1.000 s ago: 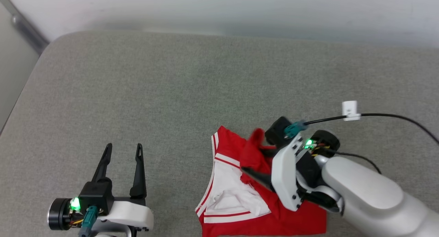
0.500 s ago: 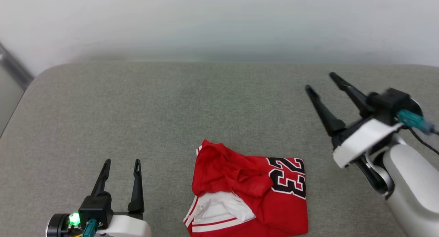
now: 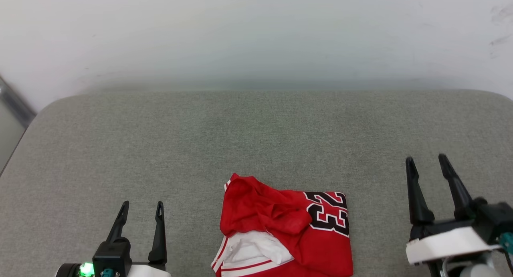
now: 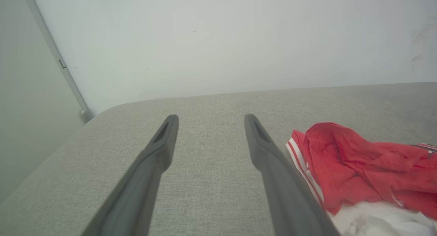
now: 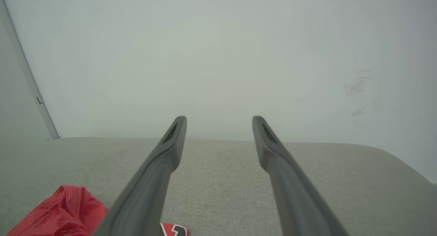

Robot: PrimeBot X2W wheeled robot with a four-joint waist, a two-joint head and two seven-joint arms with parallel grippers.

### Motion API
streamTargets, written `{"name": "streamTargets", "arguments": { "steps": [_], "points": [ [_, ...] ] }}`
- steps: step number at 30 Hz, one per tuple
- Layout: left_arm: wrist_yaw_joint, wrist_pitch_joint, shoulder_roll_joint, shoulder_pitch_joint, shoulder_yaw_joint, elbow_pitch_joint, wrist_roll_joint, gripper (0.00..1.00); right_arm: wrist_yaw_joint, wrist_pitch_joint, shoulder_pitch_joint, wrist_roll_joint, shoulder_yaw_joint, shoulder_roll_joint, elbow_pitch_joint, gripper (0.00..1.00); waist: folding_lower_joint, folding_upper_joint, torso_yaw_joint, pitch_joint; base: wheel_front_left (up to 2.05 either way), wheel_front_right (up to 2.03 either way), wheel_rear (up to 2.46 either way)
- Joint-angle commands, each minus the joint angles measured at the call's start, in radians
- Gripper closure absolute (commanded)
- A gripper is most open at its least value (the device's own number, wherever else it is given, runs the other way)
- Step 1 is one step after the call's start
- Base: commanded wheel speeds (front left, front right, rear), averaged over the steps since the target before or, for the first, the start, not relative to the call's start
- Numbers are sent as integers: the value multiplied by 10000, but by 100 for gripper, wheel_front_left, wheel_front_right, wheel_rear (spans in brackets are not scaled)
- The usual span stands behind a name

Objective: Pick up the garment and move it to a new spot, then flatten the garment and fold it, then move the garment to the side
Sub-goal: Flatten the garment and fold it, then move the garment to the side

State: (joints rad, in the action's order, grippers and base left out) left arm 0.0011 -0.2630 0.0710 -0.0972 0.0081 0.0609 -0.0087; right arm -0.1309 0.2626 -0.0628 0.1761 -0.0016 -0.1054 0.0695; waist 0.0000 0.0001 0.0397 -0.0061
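Red fabric of the garment (image 3: pixel 286 233) lies loosely folded and rumpled at the near middle of the grey cushion (image 3: pixel 256 140), between my grippers. The left gripper (image 3: pixel 142 205) and the right gripper (image 3: pixel 426 160) stand wide open and empty, apart from the cloth, I judge so nothing snags it. The head view gives me the black numerals (image 3: pixel 328 213). The left wrist view, from lower down, shows how high the top fold (image 4: pixel 334 150) humps.

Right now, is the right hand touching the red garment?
Apart. The head view shows the right hand, open, off to the right of the garment, with bare grey cushion between them.
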Motion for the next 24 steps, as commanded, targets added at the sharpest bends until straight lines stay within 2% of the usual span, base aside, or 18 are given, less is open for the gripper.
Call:
{"name": "streamTargets", "arguments": {
  "steps": [1, 13, 24],
  "points": [
    [-18, -23, 31, -93, -4, -21, 29, 0, 4, 24, 418, -136, -148, 177, -189, 0, 0, -1, 32, -21, 0, 0, 0],
    [-43, -23, 9, -312, -16, -49, -44, 0, 4, 27, 1974, -96, -490, 568, -486, 0, 0, -1, 192, -99, 0, 0, 0],
    [-39, -23, -19, -281, 35, -79, -112, 0, 4, 27, 745, -376, -674, 454, -1176, 0, 0, -1, 243, -28, 0, 0, 0]
  ]
}}
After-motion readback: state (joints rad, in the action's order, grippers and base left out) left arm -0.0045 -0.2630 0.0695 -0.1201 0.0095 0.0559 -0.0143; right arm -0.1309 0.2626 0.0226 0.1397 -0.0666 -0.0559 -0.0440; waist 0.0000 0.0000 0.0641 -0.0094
